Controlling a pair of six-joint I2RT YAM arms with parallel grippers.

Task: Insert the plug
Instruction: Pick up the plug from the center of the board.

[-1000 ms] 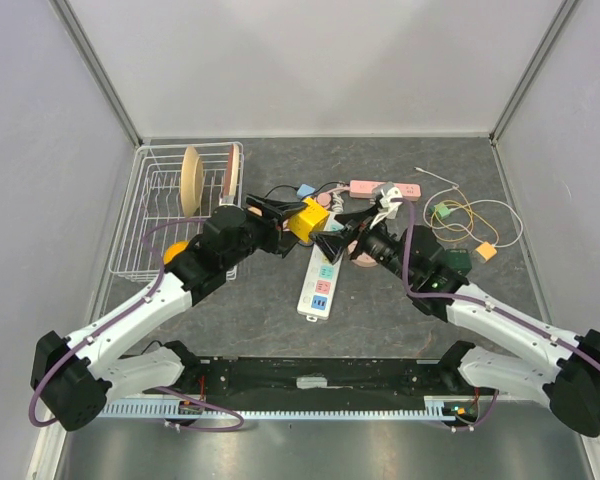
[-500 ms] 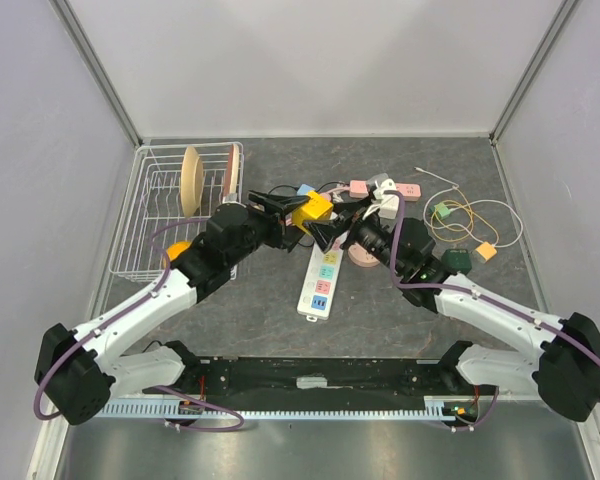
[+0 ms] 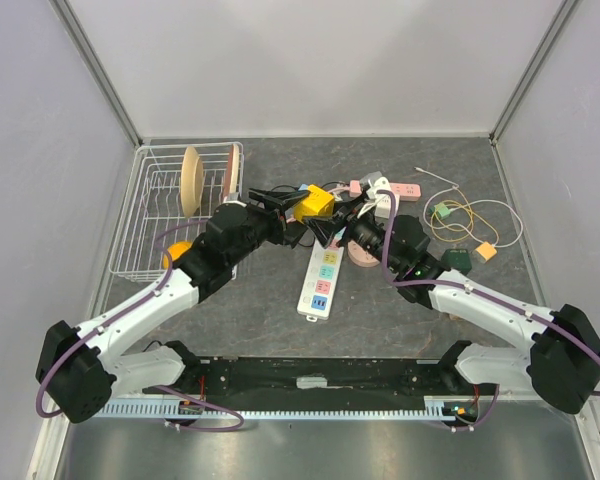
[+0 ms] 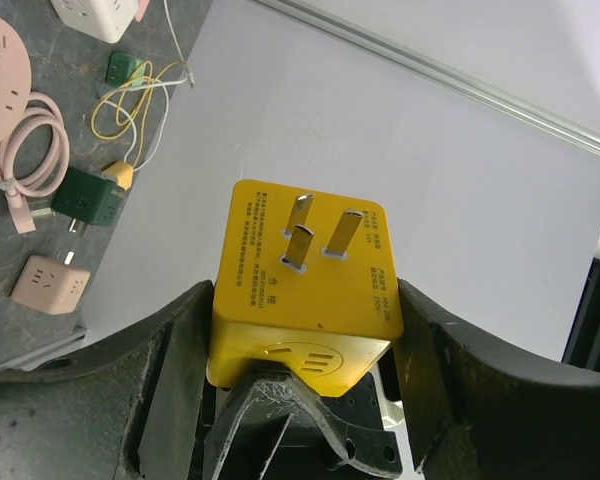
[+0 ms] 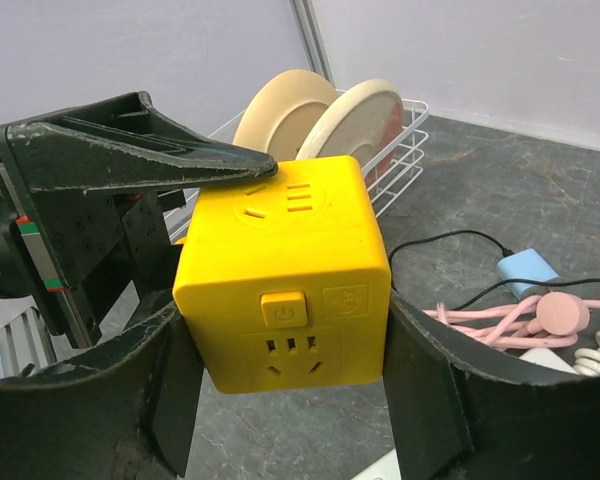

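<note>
A yellow cube plug adapter [image 3: 317,201] hangs in the air above the back middle of the table, between both grippers. My left gripper [image 3: 298,208] is shut on it; in the left wrist view [image 4: 305,340] the cube [image 4: 310,270] shows three metal prongs facing the camera. My right gripper [image 3: 328,222] holds it from the other side; in the right wrist view [image 5: 285,340] its fingers press the cube's [image 5: 290,260] two sides, and the socket face with a power button faces the camera. A white power strip [image 3: 320,281] lies on the table below.
A wire dish rack [image 3: 150,215] with plates [image 5: 365,120] stands at the left. A round pink socket [image 3: 362,255], a pink strip [image 3: 405,188], a green adapter [image 3: 456,261], yellow cables [image 3: 480,215] and a blue plug [image 5: 528,270] lie near the arms.
My left gripper has carried the cube a little up and toward the back. My right gripper has moved left to it, and its fingers now stand on the cube's sides.
</note>
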